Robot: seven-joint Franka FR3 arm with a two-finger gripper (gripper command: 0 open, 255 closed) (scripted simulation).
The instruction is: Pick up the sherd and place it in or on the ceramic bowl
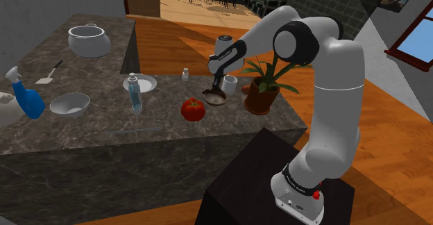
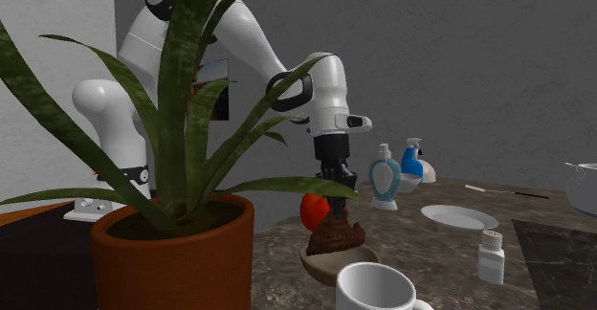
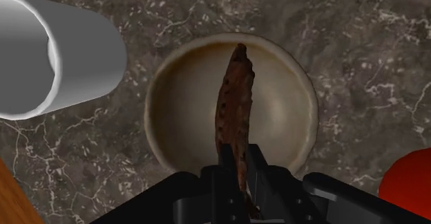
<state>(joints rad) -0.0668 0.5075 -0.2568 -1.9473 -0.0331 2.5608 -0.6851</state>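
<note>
A beige ceramic bowl [image 1: 216,98] [image 2: 320,266] [image 3: 181,112] sits on the dark marble counter [image 1: 104,130], between a white mug and a red tomato. The sherd [image 2: 337,233] [image 3: 235,105], a brown, rough, curved piece, stands on edge over the bowl's middle. Its lower end reaches into the bowl in the second exterior view. My black gripper [image 1: 216,86] [image 2: 333,195] [image 3: 235,178] points straight down above the bowl, and its fingers are shut on the sherd's upper end.
The white mug [image 1: 230,84] [image 3: 41,57] and a potted plant [image 1: 264,85] [image 2: 172,251] stand close beside the bowl. The tomato [image 1: 193,109] [image 3: 407,184] lies on its other side. Farther off are a pill bottle [image 1: 185,73], plate [image 1: 144,83], white bowl [image 1: 69,104] and pot [image 1: 89,41].
</note>
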